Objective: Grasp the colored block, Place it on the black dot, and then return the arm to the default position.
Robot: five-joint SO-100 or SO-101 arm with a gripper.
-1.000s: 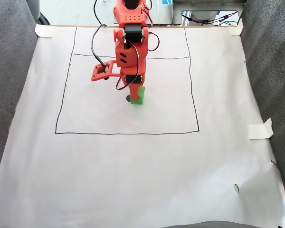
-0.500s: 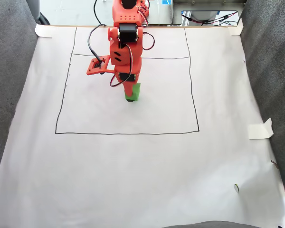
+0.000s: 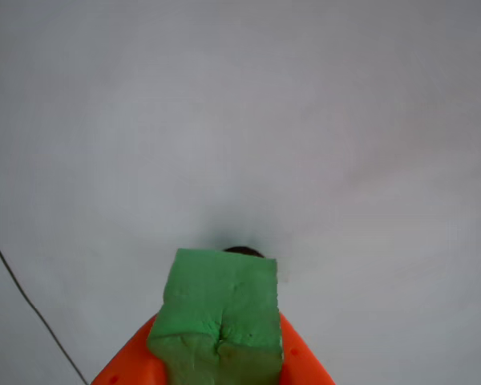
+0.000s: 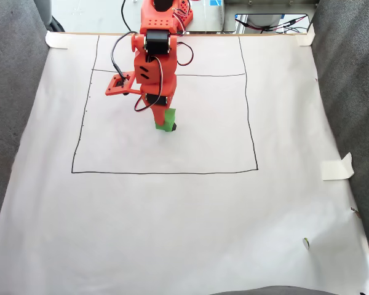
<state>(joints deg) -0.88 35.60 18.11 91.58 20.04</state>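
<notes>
The colored block [image 3: 220,301] is a green cube with a dented seam, gripped between two orange fingers [image 3: 128,370] at the bottom of the other view. My gripper [image 3: 216,357] is shut on it. Just past the block's far edge, a sliver of the black dot [image 3: 240,251] peeks out. In the fixed view the arm [image 4: 152,61] reaches down inside the drawn rectangle. Its gripper [image 4: 162,124] holds the colored block [image 4: 166,118] at the paper. The black dot [image 4: 174,127] shows at the block's lower right edge.
White paper [image 4: 184,215] covers the table, with a black drawn rectangle [image 4: 166,173] on it. Grey fabric [image 4: 350,80] rises on both sides. A folded tape piece [image 4: 337,167] lies at the right. Cables and equipment [image 4: 270,21] sit behind the arm.
The arm has swung left in the fixed view, carrying the green block from the dot's right side to its left, so the dot now peeks out on the block's right.
</notes>
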